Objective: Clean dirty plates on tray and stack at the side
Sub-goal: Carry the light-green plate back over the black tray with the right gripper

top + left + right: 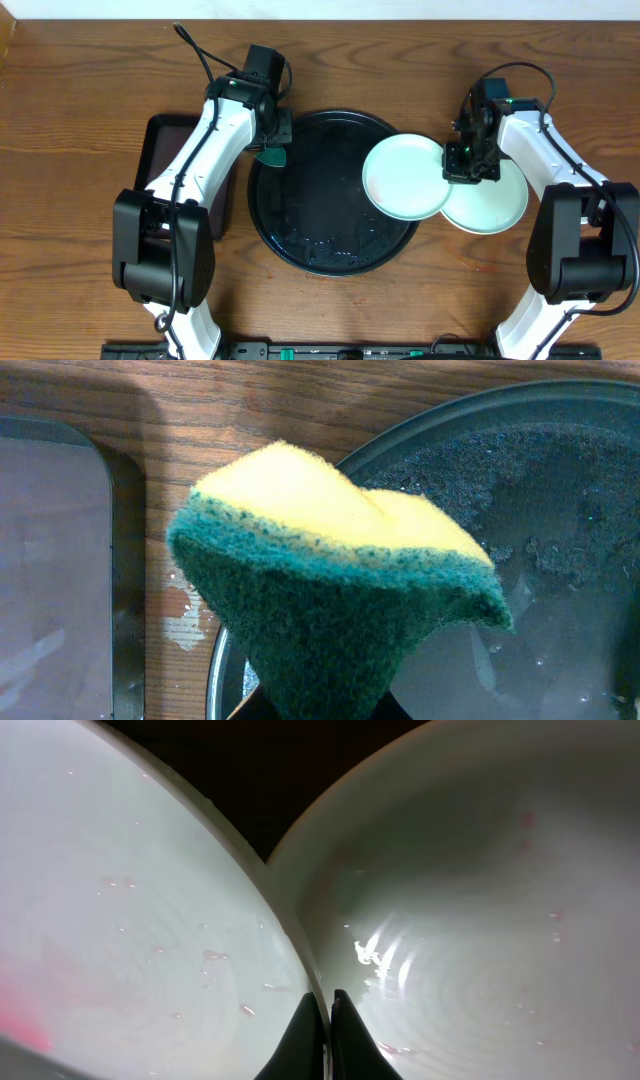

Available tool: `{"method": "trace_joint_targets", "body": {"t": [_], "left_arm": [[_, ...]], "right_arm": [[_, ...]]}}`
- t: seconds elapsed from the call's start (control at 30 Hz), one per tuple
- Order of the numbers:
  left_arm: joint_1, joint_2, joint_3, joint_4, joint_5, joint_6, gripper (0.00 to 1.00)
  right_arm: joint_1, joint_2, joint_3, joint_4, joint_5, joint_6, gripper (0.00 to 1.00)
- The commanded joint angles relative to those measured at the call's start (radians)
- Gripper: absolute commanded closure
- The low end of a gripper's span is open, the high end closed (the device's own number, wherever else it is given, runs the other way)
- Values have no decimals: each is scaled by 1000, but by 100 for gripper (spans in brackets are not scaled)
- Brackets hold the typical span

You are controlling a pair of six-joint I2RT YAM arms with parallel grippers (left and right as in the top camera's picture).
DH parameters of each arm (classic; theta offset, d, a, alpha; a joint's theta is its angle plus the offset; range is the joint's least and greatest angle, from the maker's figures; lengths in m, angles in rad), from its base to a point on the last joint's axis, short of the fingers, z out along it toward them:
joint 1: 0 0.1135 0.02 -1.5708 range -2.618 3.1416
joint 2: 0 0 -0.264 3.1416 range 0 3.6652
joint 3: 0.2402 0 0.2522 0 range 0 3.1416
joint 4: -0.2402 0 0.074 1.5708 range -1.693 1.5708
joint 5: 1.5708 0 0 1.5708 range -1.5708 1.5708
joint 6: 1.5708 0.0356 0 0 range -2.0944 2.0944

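Mint-green plate [405, 177] rim in right gripper [325, 998]; sponge [330, 590] in left gripper [272, 150].

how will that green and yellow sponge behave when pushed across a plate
Probably soft and floppy: the sponge is folded where it is pinched. Likely light for its size, being porous foam. Its coarse green side should drag rather than slip.

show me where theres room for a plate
Free: the middle of the black tray, and wood between it and the right arm's base. Crowded: its right rim, where the right gripper pinches a mint plate overlapping a second plate; the tray's upper-left rim, where the left gripper holds the sponge.
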Motion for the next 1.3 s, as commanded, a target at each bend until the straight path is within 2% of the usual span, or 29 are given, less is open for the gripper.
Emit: {"method": "trace_joint_targets", "body": {"t": [0.0,0.17,0.47,0.77,0.97,1.03,1.27], "left_arm": [[0,-17,-7,-1,-2,-12,92],[0,-18,-7,-1,-2,-12,93],[0,-17,-7,-1,-2,-12,93],[0,-17,-7,2,-2,-12,93],[0,-18,-7,3,-2,-12,93],[0,-17,-7,5,-2,-12,92],[0,-17,-7,14,-2,-12,93]], "right_arm": [[11,-1,11,1,-43,-16,99],[47,-36,12,-3,-85,-16,99],[175,-205,13,49,-45,-12,99],[427,-263,13,129,403,16,99],[643,-267,13,133,944,122,99],[695,-267,13,134,1056,133,99],[784,-272,13,132,1257,151,99]]}}
